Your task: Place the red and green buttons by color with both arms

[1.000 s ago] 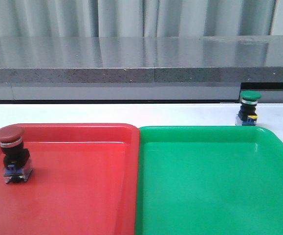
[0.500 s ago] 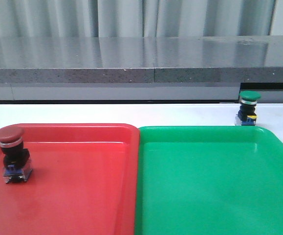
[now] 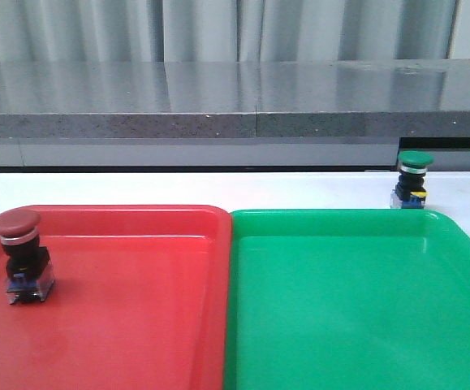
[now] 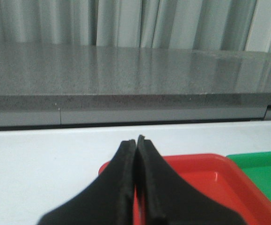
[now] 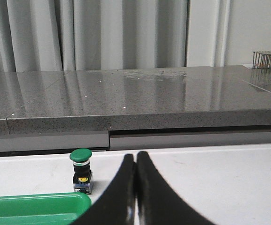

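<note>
Right, on my front feed I see the red button (image 3: 22, 256) standing upright inside the red tray (image 3: 137, 325), close to its left edge. The green button (image 3: 413, 179) stands upright on the white table (image 3: 178, 188), just behind the far right corner of the green tray (image 3: 356, 317) and outside it. The two trays sit side by side, rims touching. Neither arm shows in this view, so I can't place the grippers against the buttons from here.

On the left wrist feed, the left gripper (image 4: 136, 139) has its two dark fingers (image 4: 121, 187) pressed together at the tips, with nothing between them. It shows in front of the far rim of the red tray (image 4: 210, 168), and a corner of the green tray (image 4: 261, 168) shows at the side. The red button is not in this feed, so I cannot tell how it lies relative to the fingers.

On the right wrist feed, the right gripper (image 5: 135, 155) is likewise closed, fingers (image 5: 154, 197) meeting at the tips and holding nothing. The green button (image 5: 81, 169) stands on the table beyond the fingertips and off to one side, near but clearly apart from them. It sits just behind the rim of the green tray (image 5: 37, 204), cap up, with a yellow tag on its black body.
</note>
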Robot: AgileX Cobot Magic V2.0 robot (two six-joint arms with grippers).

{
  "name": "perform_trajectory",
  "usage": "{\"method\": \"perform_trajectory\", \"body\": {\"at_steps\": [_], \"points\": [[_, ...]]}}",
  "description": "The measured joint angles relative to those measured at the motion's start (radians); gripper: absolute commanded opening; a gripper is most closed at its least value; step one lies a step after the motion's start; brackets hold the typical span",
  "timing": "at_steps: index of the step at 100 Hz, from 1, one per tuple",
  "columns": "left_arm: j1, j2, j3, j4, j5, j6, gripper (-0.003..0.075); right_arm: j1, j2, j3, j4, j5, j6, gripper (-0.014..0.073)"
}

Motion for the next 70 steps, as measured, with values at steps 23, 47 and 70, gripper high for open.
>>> {"method": "perform_trajectory", "body": {"at_steps": [23,47,70], "points": [[0.091,0.000,0.087,-0.028,-0.014,0.027,-0.0020,0.000,0.000,0.000,0.000,0.000,0.000,-0.0064],[0.248,0.000,0.181,-0.165,-0.087,0.209,-0.0020,0.000,0.000,0.000,0.000,0.000,0.000,-0.0064],[0.271,0.000,0.202,-0.176,-0.156,0.221,-0.0020,0.000,0.000,0.000,0.000,0.000,0.000,-0.0064]]}}
